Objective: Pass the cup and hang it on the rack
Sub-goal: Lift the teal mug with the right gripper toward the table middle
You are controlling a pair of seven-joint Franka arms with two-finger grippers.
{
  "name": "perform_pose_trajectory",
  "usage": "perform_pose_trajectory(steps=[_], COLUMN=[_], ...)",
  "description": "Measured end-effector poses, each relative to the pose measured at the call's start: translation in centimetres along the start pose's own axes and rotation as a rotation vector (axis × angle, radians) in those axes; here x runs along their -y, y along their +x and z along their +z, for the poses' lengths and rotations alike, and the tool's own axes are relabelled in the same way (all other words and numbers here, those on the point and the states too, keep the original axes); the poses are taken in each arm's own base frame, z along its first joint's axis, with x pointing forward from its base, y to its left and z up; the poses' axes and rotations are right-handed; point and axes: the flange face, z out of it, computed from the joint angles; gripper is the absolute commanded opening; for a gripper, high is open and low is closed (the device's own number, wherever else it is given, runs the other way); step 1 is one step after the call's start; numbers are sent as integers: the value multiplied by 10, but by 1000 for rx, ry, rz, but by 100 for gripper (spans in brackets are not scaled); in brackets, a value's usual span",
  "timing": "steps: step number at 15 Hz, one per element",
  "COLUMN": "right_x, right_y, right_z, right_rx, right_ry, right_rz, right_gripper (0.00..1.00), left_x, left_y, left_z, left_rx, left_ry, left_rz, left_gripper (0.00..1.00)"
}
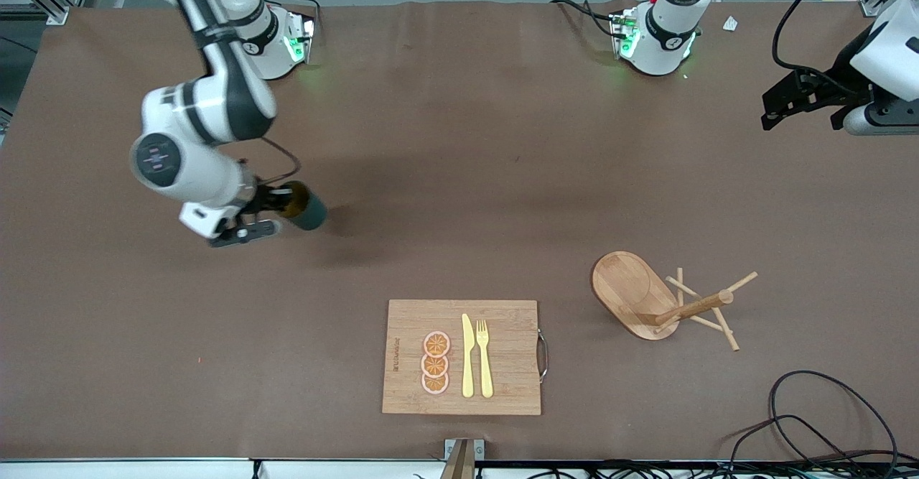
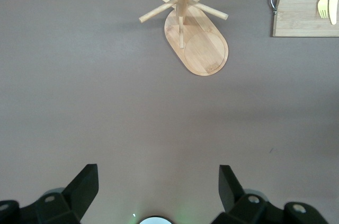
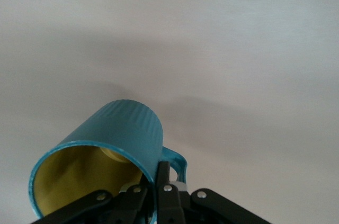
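The teal cup (image 1: pixel 310 211) (image 3: pixel 116 134), yellow inside, hangs tipped on its side well above the bare table near the right arm's end. My right gripper (image 1: pixel 278 203) (image 3: pixel 157 175) is shut on its rim wall beside the handle, with one finger inside and one outside. The wooden rack (image 1: pixel 635 292) (image 2: pixel 197 44) stands on its oval base toward the left arm's end, with its pegs bare. My left gripper (image 1: pixel 795 103) (image 2: pixel 159 184) waits open and empty in the air over the left arm's end of the table.
A wooden cutting board (image 1: pixel 409 386) lies near the front edge, between the cup and the rack. It carries orange slices (image 1: pixel 435 363), a yellow knife (image 1: pixel 467 355) and a fork (image 1: pixel 484 357). Black cables (image 1: pixel 826 421) lie at the front corner by the left arm's end.
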Motion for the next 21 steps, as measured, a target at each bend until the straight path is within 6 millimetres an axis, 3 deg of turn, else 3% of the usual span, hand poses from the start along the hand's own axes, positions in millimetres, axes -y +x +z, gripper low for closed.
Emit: perform_pose_trajectory(steps=[3,7,11,14,15,16,17,18,21], right_x=[105,210,282,302,305,307,309,310,309], right_y=[-6,-7,-1,6,8,10,10,10,13], right_z=[-7,27,72,95,98,98,98,96,93], right_rx=[-36,-42,-45,-45,-55,-65,-71,-74,-79], right_ry=[-11,-31,-50,-58,-50,-42,-37,-34,-32], right_rz=[127,266,335,327,324,321,319,318,319], right_gripper=[0,0,1,4,11,39,79,100,100], left_x=[0,1,1,1,0,-1,-2,-2,-5], left_y=[0,0,1,1,1,1,1,1,1], left_z=[0,0,1,1,1,2,2,3,5], left_rx=[0,0,2,3,3,4,5,6,17], left_ry=[0,0,-1,-2,-2,-2,-2,-2,-1], left_rz=[-1,-4,-5,-4,-4,-2,0,1,6], left_gripper=[100,100,100,100,100,100,100,100,100])
